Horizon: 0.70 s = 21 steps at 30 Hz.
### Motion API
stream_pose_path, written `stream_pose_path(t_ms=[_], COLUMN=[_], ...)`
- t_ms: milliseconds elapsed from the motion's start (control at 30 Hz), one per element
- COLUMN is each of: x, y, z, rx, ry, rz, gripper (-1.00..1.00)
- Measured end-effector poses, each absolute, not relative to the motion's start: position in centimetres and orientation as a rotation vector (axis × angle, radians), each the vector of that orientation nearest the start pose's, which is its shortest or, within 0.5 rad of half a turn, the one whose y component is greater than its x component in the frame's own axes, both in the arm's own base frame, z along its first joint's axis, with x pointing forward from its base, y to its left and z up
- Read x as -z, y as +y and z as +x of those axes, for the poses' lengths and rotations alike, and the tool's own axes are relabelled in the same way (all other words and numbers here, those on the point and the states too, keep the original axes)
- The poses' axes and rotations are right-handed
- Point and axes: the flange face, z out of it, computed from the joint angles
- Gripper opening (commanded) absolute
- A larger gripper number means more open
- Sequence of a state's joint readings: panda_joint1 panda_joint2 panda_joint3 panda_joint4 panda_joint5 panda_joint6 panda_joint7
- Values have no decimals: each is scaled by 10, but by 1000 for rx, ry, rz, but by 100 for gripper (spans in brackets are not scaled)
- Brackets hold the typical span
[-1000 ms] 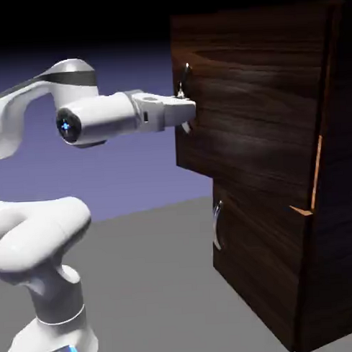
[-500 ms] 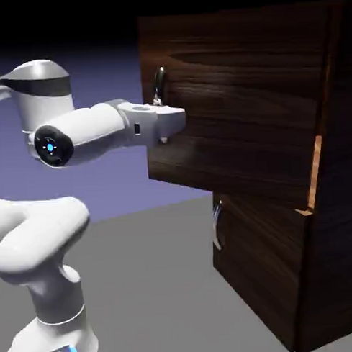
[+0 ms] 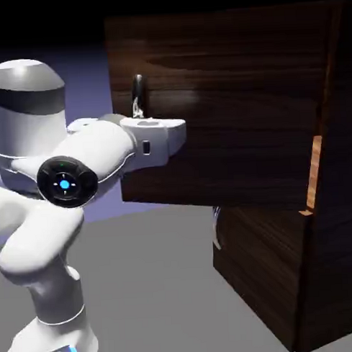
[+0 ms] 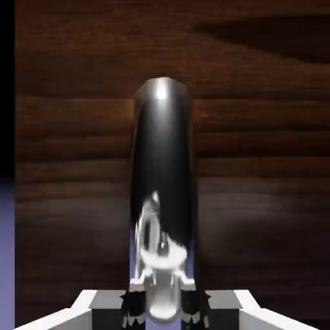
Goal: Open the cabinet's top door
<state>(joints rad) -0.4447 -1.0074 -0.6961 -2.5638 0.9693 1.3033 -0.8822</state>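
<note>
Cabinet (image 3: 263,248) stands at the exterior view's right; its top door (image 3: 219,105) is swung partly open, projecting past the lower door (image 3: 272,250). My end effector (image 4: 162,308) is closed on the top door's curved silver handle (image 4: 162,167), one fingertip on each side. An orange-tan inner edge (image 3: 315,173) is exposed at the hinge side. The lower handle (image 3: 216,229) is partly covered by the top door.

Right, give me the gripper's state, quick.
Gripper: closed on the curved silver handle of the top door, one fingertip on each side of it.
</note>
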Motion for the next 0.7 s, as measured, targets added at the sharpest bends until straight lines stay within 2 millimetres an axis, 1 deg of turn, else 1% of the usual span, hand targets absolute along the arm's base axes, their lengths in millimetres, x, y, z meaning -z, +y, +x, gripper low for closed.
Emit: stream_pose_path(t_ms=[167,300,467,700], x=[-580,-580,-580,-580], y=[-260,-293,-327,-365], z=[132,134,140,151], rx=[918,847,772,684], ry=[-319,-391,-465,-549], rz=[-1617,-1589,-1557,-1517], gripper=[-100,-100,-100,-100])
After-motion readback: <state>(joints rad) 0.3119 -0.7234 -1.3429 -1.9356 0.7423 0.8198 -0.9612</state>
